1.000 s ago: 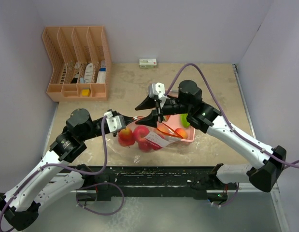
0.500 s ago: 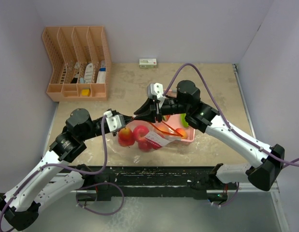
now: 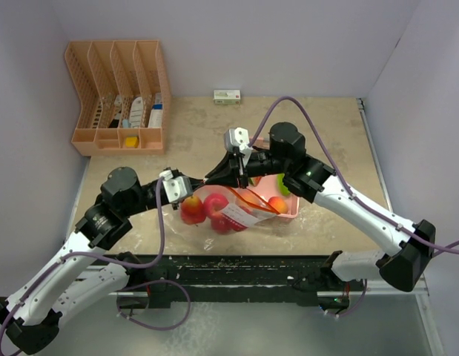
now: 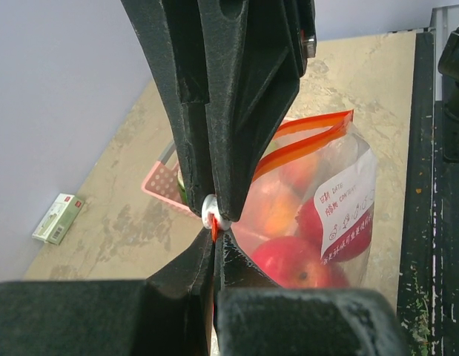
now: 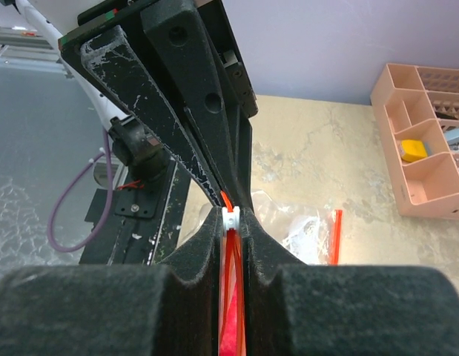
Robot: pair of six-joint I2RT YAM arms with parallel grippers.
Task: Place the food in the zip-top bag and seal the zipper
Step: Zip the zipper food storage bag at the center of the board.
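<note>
"Where's the fruit?"

"Red apples [image 4: 292, 261] sit inside my zip-top bag [image 4: 346, 211], hanging from my grippers in front of the pink basket [image 3: 291, 211]. A green piece [image 3: 285, 185] is in the basket."

"Grippers?"

"My left gripper [image 4: 214, 226] pinches one end of the zipper [image 4: 307, 139]. My right gripper [image 5: 230, 219] is clamped on it too."

We see the clear zip-top bag [image 4: 318, 159] hanging by its zipper, white label [image 4: 348, 215] showing. Inside sit red apples [image 4: 288, 263] and an orange peach [image 4: 270, 211].
</note>
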